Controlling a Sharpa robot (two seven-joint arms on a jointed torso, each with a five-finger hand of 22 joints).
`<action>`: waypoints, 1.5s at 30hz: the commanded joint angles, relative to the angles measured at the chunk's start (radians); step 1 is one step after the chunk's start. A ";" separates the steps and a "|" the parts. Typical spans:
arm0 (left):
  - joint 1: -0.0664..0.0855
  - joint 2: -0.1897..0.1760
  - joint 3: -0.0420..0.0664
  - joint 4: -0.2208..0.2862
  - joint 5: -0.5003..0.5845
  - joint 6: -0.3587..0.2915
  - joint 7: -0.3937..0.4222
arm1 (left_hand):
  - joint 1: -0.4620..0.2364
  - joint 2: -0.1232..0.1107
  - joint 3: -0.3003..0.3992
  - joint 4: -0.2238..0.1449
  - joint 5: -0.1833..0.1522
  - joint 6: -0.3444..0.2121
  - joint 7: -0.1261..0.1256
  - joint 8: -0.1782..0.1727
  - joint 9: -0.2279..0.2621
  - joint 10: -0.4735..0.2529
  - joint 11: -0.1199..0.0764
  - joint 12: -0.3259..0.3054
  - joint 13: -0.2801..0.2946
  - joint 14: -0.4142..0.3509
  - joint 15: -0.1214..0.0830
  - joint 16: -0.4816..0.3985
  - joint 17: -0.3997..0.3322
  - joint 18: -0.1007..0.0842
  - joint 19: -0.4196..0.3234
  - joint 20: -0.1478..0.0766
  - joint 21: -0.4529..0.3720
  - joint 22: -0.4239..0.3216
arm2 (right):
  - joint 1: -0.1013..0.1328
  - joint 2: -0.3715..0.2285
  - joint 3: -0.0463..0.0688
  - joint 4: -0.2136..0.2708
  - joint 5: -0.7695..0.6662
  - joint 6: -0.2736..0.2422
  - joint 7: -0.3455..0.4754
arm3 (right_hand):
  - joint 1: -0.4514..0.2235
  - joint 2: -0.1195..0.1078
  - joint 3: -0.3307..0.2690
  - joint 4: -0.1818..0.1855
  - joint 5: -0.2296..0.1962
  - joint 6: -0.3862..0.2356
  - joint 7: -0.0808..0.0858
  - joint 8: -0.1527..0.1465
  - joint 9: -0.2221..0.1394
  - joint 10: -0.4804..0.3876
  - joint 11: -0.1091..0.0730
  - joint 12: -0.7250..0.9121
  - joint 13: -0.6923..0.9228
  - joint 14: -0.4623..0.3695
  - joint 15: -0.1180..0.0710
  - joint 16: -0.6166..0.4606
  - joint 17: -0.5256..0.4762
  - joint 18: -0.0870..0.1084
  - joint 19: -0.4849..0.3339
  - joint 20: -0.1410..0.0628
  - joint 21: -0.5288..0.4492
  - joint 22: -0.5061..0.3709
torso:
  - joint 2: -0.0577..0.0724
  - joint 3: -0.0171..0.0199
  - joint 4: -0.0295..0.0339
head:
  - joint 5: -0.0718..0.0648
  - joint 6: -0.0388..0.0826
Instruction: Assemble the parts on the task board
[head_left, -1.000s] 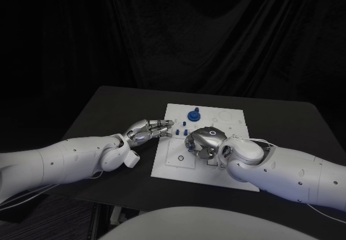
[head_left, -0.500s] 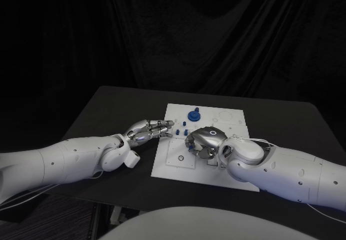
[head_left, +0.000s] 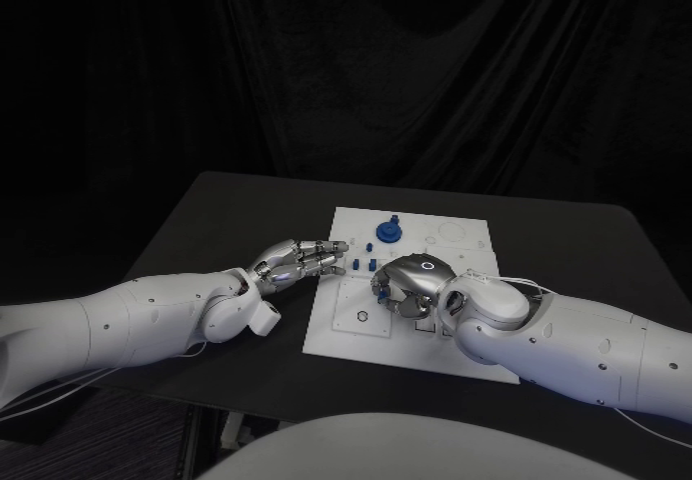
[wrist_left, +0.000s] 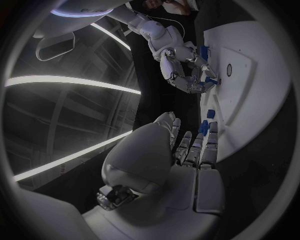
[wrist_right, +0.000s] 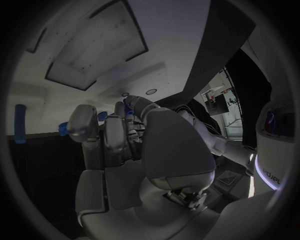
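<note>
Risk: right hand (head_left: 410, 283), pinching a small blue part (wrist_right: 127, 108) over the task board (head_left: 361, 325), could drop it; left hand (head_left: 297, 263) rests empty, fingers apart, at nine o'clock.

Task board (head_left: 433, 238): white
Parts (head_left: 387, 232): blue
Tabletop (head_left: 231, 215): black
Left hand (head_left: 299, 263): silver
Right hand (head_left: 408, 280): silver
Arms (head_left: 123, 325): white

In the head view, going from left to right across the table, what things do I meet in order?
Left hand → small blue parts beside its fingertips → right hand, over the task board.
</note>
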 joint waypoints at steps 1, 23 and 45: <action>-0.002 0.003 0.001 0.001 0.008 0.013 0.122 | 0.002 0.008 0.008 -0.001 0.005 -0.005 0.006 -0.003 -0.001 -0.007 -0.002 -0.006 -0.001 -0.007 0.001 0.000 -0.002 0.020 -0.004 0.006 -0.002 -0.002 | -0.003 -0.001 0.000 0.002 0.005 0.007 -0.002 | -0.005 -0.005 0.001 0.004 0.003 -0.007 -0.001 -0.004 -0.001 0.003 0.005 -0.003 -0.001 -0.002 0.008 0.003 -0.001 -0.011 -0.001 0.006 -0.003 0.131 | 0.000 0.0000 -0.0002 | -0.001 0.000; -0.004 0.002 0.001 0.002 0.008 0.015 0.120 | 0.001 0.008 0.011 -0.001 0.005 -0.005 0.005 -0.003 -0.001 -0.008 -0.003 -0.007 -0.001 -0.008 0.001 0.000 -0.002 0.020 -0.004 0.006 -0.002 -0.002 | -0.006 0.005 0.000 -0.003 0.006 0.030 -0.008 | -0.003 -0.010 0.003 0.005 -0.001 -0.010 -0.001 -0.010 -0.016 0.003 0.010 -0.014 -0.011 -0.007 0.012 -0.001 -0.007 -0.009 -0.005 0.009 -0.012 0.128 | 0.000 -0.0005 -0.0009 | 0.001 0.000; -0.005 0.003 0.001 -0.001 0.008 0.018 0.117 | 0.001 0.007 0.016 -0.003 0.006 -0.006 0.005 -0.003 -0.001 -0.009 -0.004 -0.007 -0.001 -0.009 0.000 0.000 -0.002 0.020 -0.005 0.006 -0.003 -0.003 | -0.011 0.008 0.000 -0.010 0.006 0.052 -0.030 | -0.009 -0.041 0.016 0.028 -0.041 -0.109 -0.014 -0.177 -0.254 -0.027 0.028 -0.038 -0.037 -0.034 0.029 -0.019 -0.039 0.000 -0.031 0.025 -0.067 0.117 | 0.001 -0.0001 0.0000 | 0.000 0.000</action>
